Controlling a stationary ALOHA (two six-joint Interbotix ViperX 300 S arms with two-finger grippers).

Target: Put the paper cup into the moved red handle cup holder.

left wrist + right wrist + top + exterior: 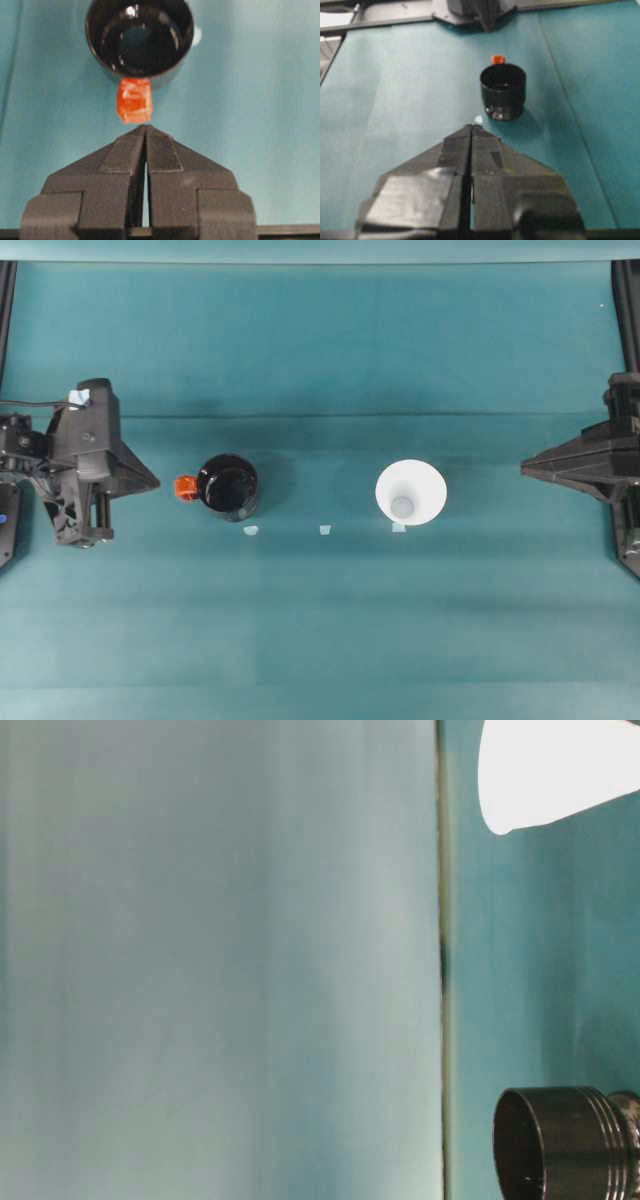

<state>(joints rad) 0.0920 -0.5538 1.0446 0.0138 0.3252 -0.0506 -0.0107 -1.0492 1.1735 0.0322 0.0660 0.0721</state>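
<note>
The white paper cup [410, 492] stands upright, mouth up, right of the table's middle; its side also appears in the table-level view [560, 770]. The glossy black red handle cup holder [228, 486] stands left of middle, its red-orange tab [185, 487] pointing at my left gripper [153, 480]. That gripper is shut, and in the left wrist view its tips [145, 128] sit just short of the tab [134, 100], not touching it. My right gripper [525, 468] is shut at the right edge, well away from the cup. Its wrist view shows the holder [503, 90] ahead of the closed tips [471, 128].
Three small pale tape marks [324, 530] lie in a row on the teal table cover, just in front of the cup and holder. The left gripper [480, 10] shows at the far side in the right wrist view.
</note>
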